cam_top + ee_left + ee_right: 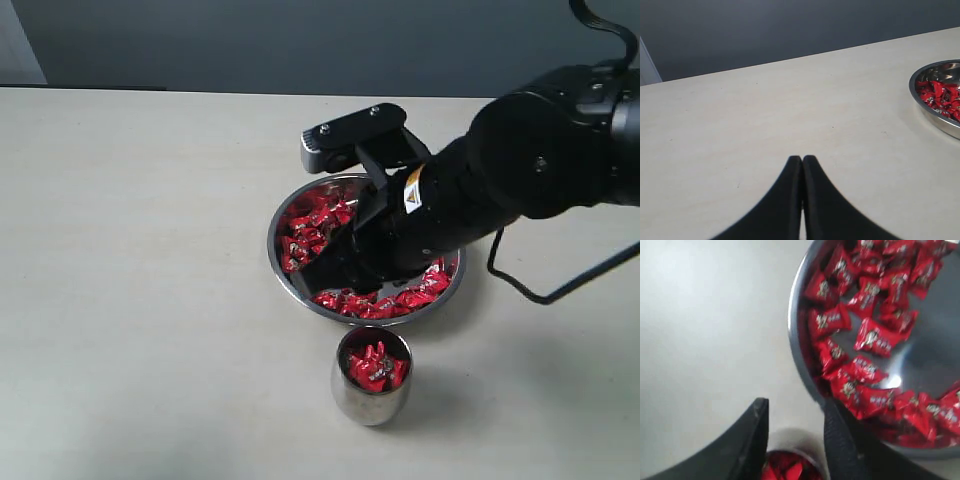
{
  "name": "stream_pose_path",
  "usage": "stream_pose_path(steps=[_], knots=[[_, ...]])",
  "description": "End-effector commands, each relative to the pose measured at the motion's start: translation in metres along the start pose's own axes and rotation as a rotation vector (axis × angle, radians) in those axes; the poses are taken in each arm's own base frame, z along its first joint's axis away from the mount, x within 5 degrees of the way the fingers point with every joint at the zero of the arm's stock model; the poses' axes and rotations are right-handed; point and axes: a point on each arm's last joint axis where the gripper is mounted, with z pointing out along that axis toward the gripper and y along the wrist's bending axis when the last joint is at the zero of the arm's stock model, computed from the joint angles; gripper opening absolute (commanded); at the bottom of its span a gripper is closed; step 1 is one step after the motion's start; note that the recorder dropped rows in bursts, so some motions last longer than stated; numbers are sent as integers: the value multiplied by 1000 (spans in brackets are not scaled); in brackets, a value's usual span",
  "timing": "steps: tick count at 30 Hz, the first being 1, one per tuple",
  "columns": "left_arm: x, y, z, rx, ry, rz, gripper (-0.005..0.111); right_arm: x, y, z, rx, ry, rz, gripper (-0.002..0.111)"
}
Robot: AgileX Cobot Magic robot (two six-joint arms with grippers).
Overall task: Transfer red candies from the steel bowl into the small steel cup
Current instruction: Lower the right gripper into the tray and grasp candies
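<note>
- Exterior view: bowl (276, 236) sits well out on the table (130, 250), away from its far edge. The cup (366, 406) stands just beside it, on the side away from that edge, and the two are not touching.
- Red candies (312, 228) lie heaped along the bowl's rim. Its middle is covered by the right arm (500, 170).
- More candies (375, 366) fill the cup nearly to its lip.
- Right gripper (315, 268) hangs high over the part of the bowl nearest the cup.
- Right wrist view: gripper (795, 437) has its fingers (754, 440) spread apart with nothing between them, so it is released. The cup's candy-filled mouth (787, 471) shows through the gap, and the bowl's rim (796, 340) curves just beside one finger.
- Left wrist view: left gripper (802, 165) has its fingers clenched together on nothing, over bare table (740, 125). The bowl (935, 120) with some candies (940, 96) lies well apart from it.
</note>
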Motion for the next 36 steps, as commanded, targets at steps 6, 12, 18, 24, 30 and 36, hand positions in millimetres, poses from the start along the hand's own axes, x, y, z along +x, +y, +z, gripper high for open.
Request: stream_pose_path(steps=[6,12,18,24,30,36], knots=[[-1,0,0,6,-11,-7,0,-16,-42,49,139,65,73,37],[-1,0,0,6,-11,-7,0,-26,-55,75,153,99,98,37],[-1,0,0,6,-11,-7,0,-33,-56,96,137,124,87,37],[-1,0,0,6,-11,-7,0,-30,-58,110,144,176,86,37],[-1,0,0,6,-11,-7,0,-24,-60,122,147,207,83,37],[-1,0,0,6,-11,-7,0,-24,-60,127,145,191,82,37]])
